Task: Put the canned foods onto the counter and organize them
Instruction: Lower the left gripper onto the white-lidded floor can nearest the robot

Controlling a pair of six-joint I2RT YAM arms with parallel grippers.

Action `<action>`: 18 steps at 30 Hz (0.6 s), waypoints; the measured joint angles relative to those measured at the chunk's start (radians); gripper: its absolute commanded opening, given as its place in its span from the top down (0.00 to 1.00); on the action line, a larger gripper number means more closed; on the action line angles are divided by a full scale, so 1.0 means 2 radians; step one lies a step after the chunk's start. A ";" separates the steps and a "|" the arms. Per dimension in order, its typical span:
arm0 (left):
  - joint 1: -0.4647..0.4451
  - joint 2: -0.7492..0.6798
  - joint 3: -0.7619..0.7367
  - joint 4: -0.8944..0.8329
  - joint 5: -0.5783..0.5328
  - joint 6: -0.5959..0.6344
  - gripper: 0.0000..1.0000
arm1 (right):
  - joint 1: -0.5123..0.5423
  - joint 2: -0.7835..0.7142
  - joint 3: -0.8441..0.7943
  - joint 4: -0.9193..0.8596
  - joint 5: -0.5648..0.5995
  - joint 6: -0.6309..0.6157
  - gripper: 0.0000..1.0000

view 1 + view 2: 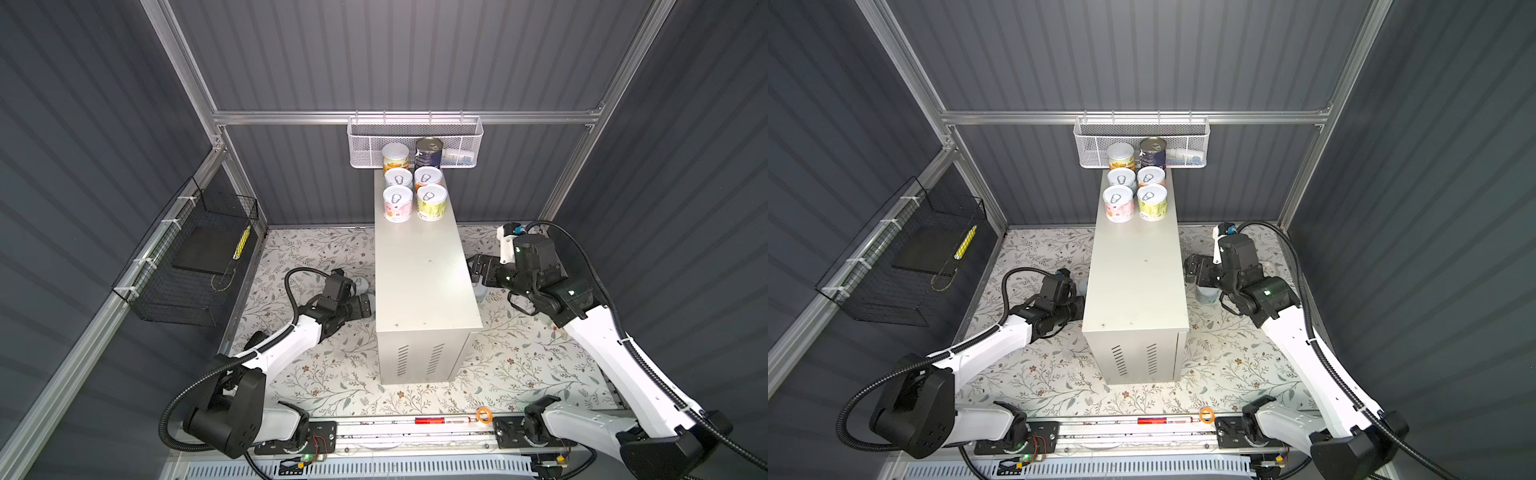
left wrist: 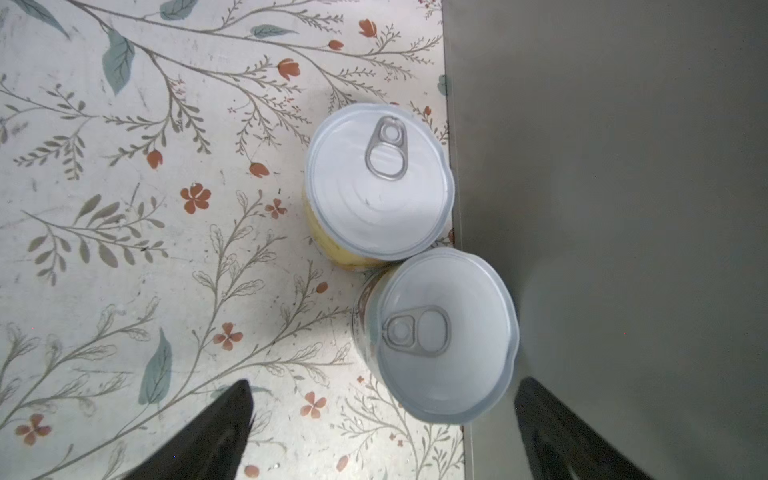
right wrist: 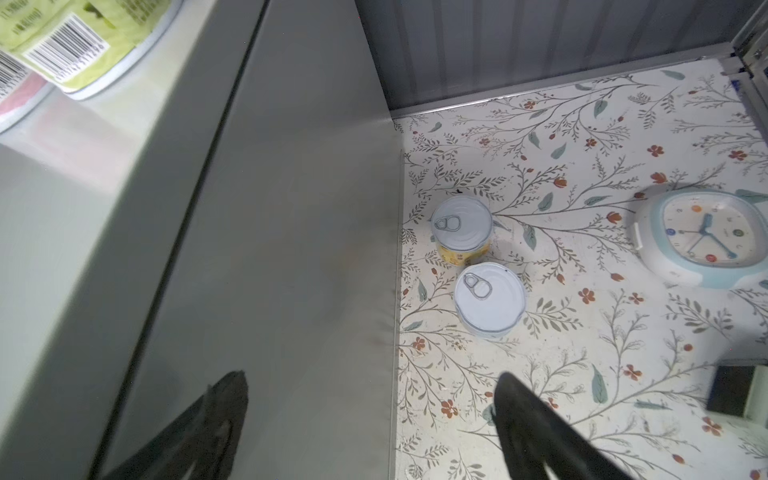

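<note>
At the far end of the white desk [image 1: 419, 270] six cans stand upright in three pairs. A yellow-labelled can [image 1: 395, 157] and a taller navy can [image 1: 429, 153] are at the back. Then come two pale cans [image 1: 398, 178], and in front of them a pink can [image 1: 397, 204] and a green can [image 1: 432, 203]. Down on the floral mat [image 2: 124, 249], the left fingers [image 2: 208, 436] are spread wide and hold nothing. Just ahead of them a lemon-sided can [image 2: 378, 183] and a second can [image 2: 444, 332] touch each other (the second seems to press against the desk's side, though the angle is poor). Across the desk, the right fingers [image 3: 540, 428] are spread wide too and are just as empty, short of two more cans [image 3: 489, 297] standing near a clock [image 3: 702, 237].
</note>
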 measured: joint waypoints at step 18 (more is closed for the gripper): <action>0.000 0.034 0.013 -0.031 -0.084 -0.029 0.01 | 0.000 0.000 -0.012 0.007 -0.006 0.009 0.06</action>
